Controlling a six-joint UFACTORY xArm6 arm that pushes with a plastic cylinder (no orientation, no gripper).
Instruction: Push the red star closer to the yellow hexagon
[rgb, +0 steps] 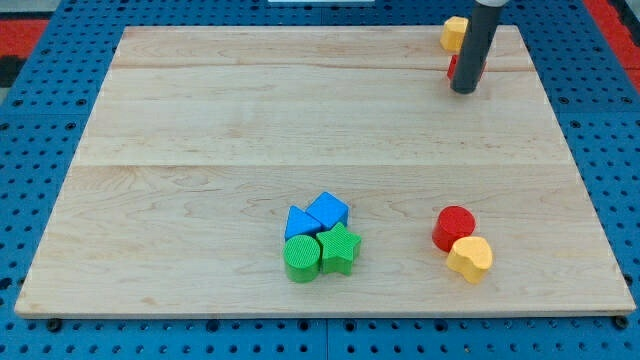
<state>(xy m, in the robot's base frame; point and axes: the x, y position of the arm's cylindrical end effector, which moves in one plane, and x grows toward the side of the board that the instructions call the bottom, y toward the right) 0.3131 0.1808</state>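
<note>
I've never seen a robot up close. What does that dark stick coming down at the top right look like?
It is a plain, straight, round rod, dark grey to black, smooth, a bit shiny down one side. No cables, markings or fingers show on it. My tip is simply its blunt lower end. The rod meets a pale grey-white part at the view's top, of which only a sliver can be seen.

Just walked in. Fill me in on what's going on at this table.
I'm a single arm with a dark rod, pushing blocks on a wooden board. My tip is at the view's top right, against a red block mostly hidden behind the rod, presumably the red star, with the yellow hexagon just above it. Untouched elsewhere: two blue blocks, a green cylinder and green star clustered at bottom centre, and a red cylinder touching a yellow block.
</note>
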